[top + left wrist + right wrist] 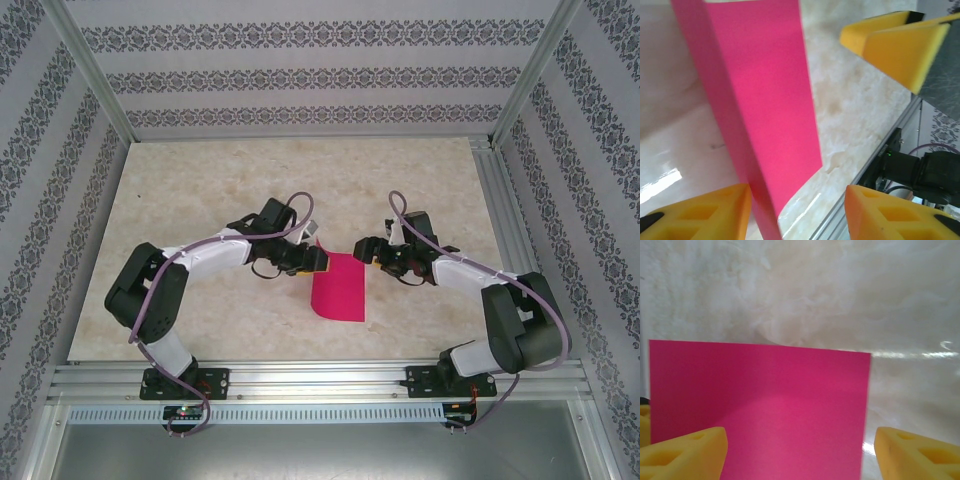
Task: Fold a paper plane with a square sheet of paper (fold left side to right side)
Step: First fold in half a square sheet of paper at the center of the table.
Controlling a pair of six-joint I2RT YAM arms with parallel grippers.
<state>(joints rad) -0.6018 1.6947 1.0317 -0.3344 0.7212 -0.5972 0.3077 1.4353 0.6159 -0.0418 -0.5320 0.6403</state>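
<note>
left claw (320, 260) and right claw (364, 250) hang released, jaws apart, at the far corners of the sheet of paper (338, 288) curling up from the surface (250, 180); thin, light and floppy, it likely wants a gentle pinch at a free edge.

My left arm (200, 255) and right arm (470, 272) bend in from their bases, elbows out, wrists low. My left gripper (322, 260) and right gripper (361, 250) face each other, near but apart. Both jaws stand parted, the right wider.
</note>
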